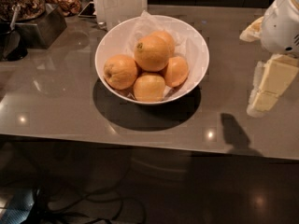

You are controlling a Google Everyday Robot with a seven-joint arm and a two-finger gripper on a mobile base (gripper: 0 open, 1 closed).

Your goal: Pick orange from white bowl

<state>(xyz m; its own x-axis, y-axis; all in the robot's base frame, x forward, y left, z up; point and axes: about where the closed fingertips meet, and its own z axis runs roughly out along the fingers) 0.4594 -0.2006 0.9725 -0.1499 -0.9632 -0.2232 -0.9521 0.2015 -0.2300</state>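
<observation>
Orange (152,52): round, dull yellow-orange peel, dark stem dot, topmost on four other oranges (120,71) in the glossy, sloping-sided white bowl (111,37), lined with crumpled paper (194,45). Bowl stands mid-bench (51,106), nearer the far edge. Gripper (266,93), cream and blocky, hangs by the right edge, well apart from the bowl; spread wide.
</observation>
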